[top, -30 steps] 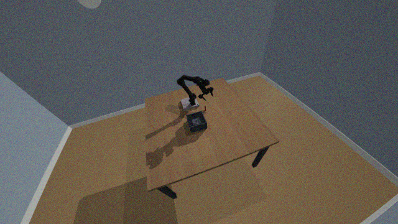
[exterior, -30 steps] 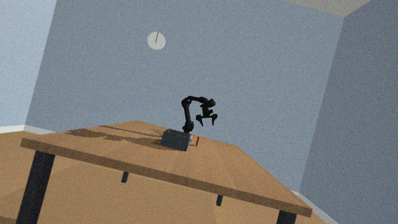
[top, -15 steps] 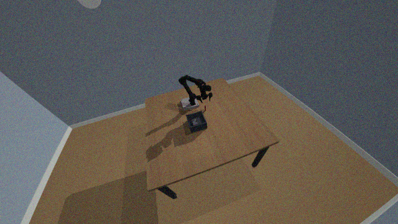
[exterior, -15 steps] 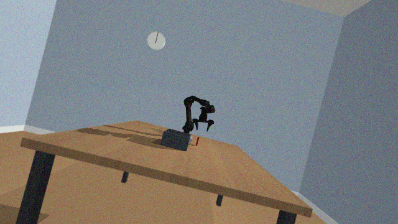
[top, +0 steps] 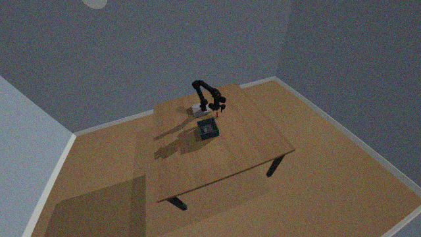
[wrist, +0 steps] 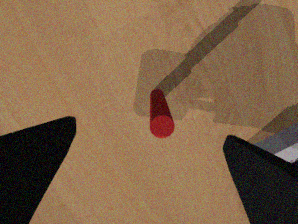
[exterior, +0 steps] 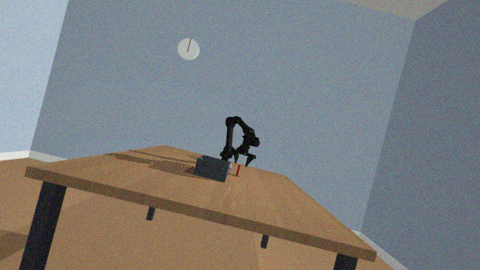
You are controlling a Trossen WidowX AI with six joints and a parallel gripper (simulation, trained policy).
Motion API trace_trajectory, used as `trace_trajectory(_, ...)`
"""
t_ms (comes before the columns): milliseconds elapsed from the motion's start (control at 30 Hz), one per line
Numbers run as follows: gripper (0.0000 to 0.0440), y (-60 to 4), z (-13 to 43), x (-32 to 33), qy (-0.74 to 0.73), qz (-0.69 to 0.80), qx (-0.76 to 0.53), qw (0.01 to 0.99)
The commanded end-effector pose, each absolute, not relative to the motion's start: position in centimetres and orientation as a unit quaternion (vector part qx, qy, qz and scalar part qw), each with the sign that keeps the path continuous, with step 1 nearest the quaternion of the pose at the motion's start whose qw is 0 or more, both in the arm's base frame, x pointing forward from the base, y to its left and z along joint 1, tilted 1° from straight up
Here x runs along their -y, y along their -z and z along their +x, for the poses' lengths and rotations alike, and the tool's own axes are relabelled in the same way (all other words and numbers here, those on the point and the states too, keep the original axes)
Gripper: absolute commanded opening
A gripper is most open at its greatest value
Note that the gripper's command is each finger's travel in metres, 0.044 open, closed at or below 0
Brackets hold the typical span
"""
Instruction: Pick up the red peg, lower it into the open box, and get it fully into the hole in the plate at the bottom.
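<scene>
A round white clock (exterior: 188,49), apparently, hangs on the blue-grey wall (exterior: 300,82).
</scene>
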State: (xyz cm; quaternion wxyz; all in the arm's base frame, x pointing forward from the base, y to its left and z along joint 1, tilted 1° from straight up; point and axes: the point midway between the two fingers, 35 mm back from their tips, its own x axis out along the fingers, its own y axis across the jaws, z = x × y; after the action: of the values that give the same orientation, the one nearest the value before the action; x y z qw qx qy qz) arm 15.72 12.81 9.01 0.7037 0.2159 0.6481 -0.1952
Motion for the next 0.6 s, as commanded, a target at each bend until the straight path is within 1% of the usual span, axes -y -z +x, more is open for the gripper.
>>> trace_trajectory(0, 0.044, -7.5, 15.9, -12.9, 0.211, 0.219, -0.647, 0.699)
trace_trajectory(233, 0.0439, -4.7, 16.5, -13.0, 0.224, 0.222, -0.639, 0.702)
trace_trajectory(300, 0.0425, -4.1, 16.5, -13.0, 0.226, 0.22, -0.639, 0.702)
trace_trajectory(333, 0.0406, -3.7, 16.5, -12.9, 0.228, 0.219, -0.64, 0.701)
trace_trajectory(567, 0.0222, -2.0, 16.4, -12.6, 0.249, 0.21, -0.646, 0.69)
